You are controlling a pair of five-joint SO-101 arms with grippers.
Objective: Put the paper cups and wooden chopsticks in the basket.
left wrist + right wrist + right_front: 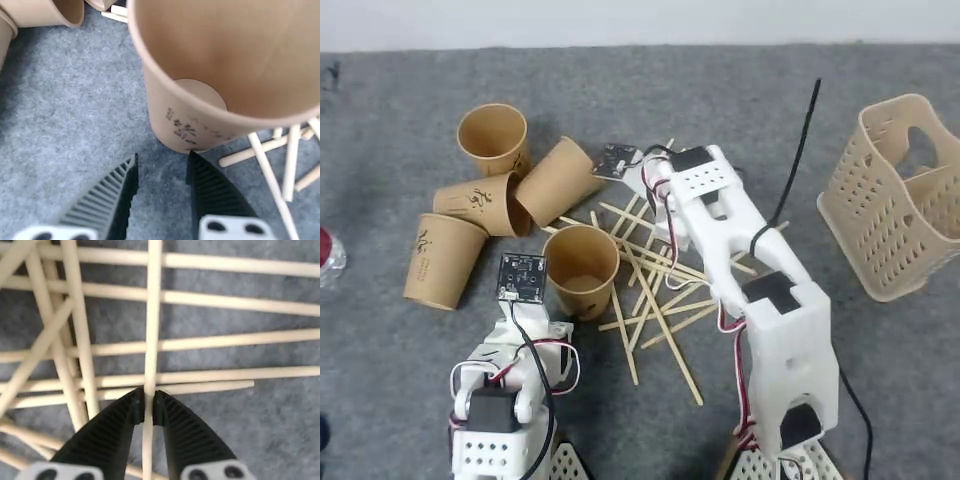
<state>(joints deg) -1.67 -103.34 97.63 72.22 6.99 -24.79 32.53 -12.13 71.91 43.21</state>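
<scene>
The left arm (505,400) is at the near edge of the counter (820,90). Its jaws are open and there is nothing between them. In the left wrist view the two black jaws stand apart just in front of the near cup (175,115), close to its base but not touching it. This near cup (582,268) stands upright in the middle of the counter, at the left border of the chopsticks (650,285). Some sticks lie just beside its base; I cannot tell if they touch it.

The right arm (770,320) extends from the near edge over the pile of chopsticks. Its jaws are closed on one chopstick (153,315). In the right wrist view the two tips press this stick from both sides. The stick runs straight away from the jaws and crosses on top of several other sticks. I cannot tell if it is lifted or rests on them.

The chopsticks lie loose and crossed on the counter, between the near cup and the right arm and partly under that arm.

Four other cups are behind the near cup and to its left. The far cup (493,140) stands upright. The three lying cups (480,203) are on their sides, close together just in front of it.

The basket (895,200) stands at the right side of the counter, well apart from the pile and from all cups. A black cable (798,150) rises between the right arm and the basket.
</scene>
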